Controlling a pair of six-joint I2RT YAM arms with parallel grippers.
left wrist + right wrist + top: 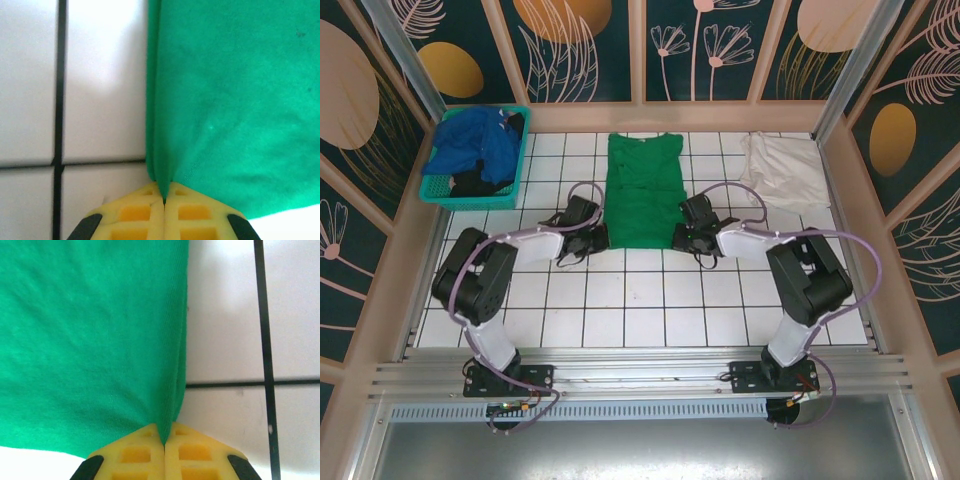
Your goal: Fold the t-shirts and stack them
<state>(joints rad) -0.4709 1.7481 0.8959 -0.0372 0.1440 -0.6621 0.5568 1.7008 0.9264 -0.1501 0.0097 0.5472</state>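
Robot lab cell: 2 arms bolted to alu rail, tiled tabletop, printed leaf-pattern panel walls.

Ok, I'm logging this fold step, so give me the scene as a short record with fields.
green t-shirt: laid flat, centre
left end effector: shut on green t-shirt's near left edge
right end effector: shut on its near right edge
white t-shirt: crumpled, far right
blue t-shirt: in teal basket, far left

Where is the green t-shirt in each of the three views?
Top external: green t-shirt at centre, its near corners at left gripper and right gripper.
Left wrist: right side, edge pinched in the shut left gripper.
Right wrist: left side, likewise pinched by the right gripper.
Shared landmark: black tile grout lines.
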